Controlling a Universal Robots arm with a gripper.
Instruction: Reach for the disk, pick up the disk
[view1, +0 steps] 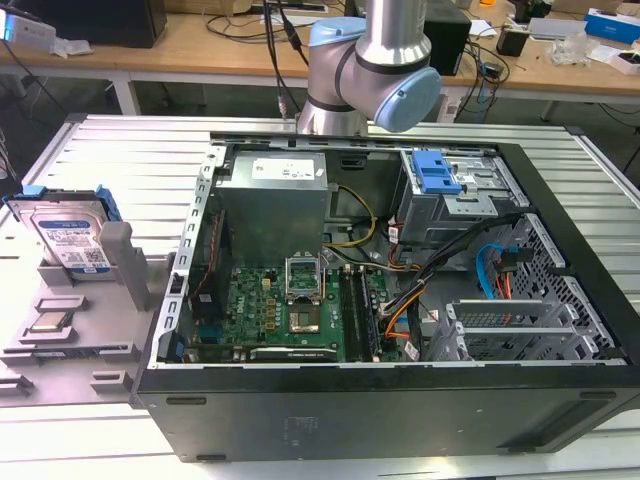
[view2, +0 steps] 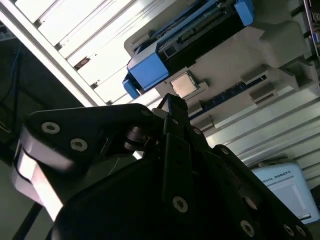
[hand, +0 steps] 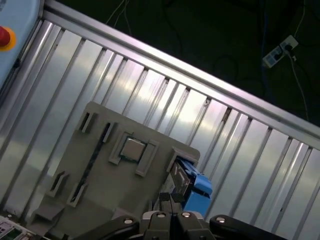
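Leaning disk (view1: 68, 238) in grey fixture (view1: 100, 345)

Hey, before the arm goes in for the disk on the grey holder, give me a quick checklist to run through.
1. Disk sits in its slot on the grey holder: ok.
2. Nothing lies on or covers the disk: ok.
3. Processor chip sits apart in its own pocket: ok.
4. Gripper is clear of the disk: ok.
5. How tightly the slot holds the disk: cannot tell.
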